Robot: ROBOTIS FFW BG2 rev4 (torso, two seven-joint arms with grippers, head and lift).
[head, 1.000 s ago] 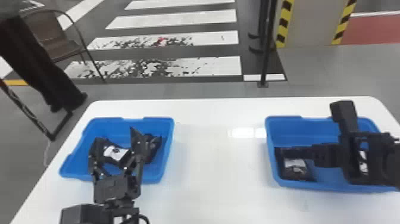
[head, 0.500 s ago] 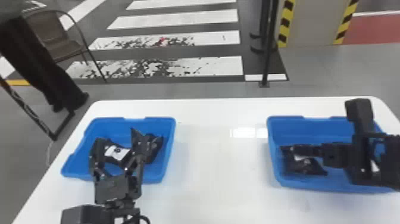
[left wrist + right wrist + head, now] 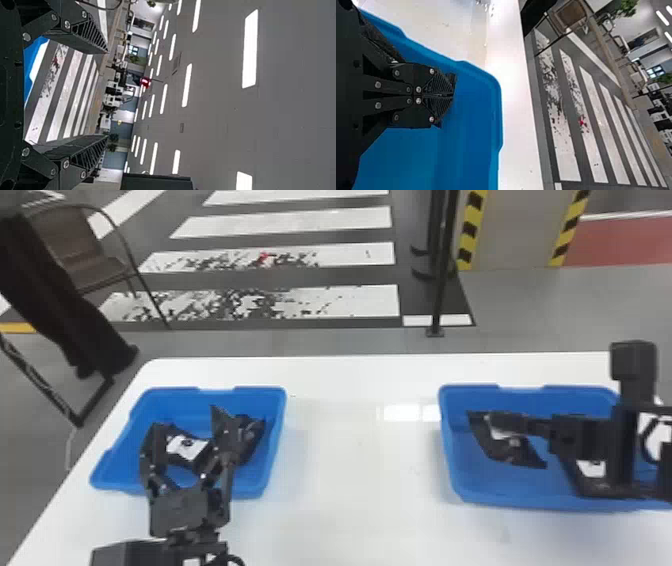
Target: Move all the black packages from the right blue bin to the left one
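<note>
Right fingers (image 3: 510, 423) grip a black package (image 3: 517, 453) between their tips; left fingers (image 3: 151, 452) stand open.

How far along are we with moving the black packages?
Done: at least two, a labelled package and a darker one, lie in the left bin. In hand: the right gripper seems to pinch another package. Left: that one, plus a partly hidden package in the right bin.
</note>
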